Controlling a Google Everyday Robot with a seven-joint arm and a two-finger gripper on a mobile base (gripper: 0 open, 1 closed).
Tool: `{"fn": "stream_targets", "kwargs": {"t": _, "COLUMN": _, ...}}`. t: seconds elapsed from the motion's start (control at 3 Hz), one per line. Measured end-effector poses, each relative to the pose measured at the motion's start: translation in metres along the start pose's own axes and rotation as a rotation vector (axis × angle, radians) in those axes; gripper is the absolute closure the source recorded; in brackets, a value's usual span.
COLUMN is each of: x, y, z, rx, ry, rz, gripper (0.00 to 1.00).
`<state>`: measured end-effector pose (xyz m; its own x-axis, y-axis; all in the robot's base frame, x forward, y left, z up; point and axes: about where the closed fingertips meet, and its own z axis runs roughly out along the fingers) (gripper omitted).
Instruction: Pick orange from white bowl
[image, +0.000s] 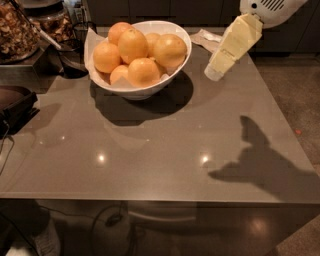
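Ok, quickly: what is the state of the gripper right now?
Gripper: over the table, right of the white bowl, apart from it; open.

Grey table (165, 150) bears the white bowl (142, 92) and crumpled paper (204, 38), the tool (216, 74) above its far-right corner.
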<state>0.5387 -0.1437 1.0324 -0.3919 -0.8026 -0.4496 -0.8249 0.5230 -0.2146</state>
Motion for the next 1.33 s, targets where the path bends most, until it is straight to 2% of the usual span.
{"fn": "stream_targets", "kwargs": {"t": 0.33, "x": -0.035, "y": 0.0, "z": 0.01, "rx": -0.01, "ry": 0.015, "rz": -0.04, "gripper": 0.0}}
{"fn": "stream_targets", "kwargs": {"t": 1.0, "x": -0.048, "y": 0.001, "z": 0.016, "rx": -0.015, "ry": -0.01, "rz": -0.044, "gripper": 0.0}}
{"fn": "stream_targets", "kwargs": {"t": 1.33, "x": -0.074, "y": -0.006, "z": 0.037, "rx": -0.098, "ry": -0.07, "rz": -0.013, "gripper": 0.0}}
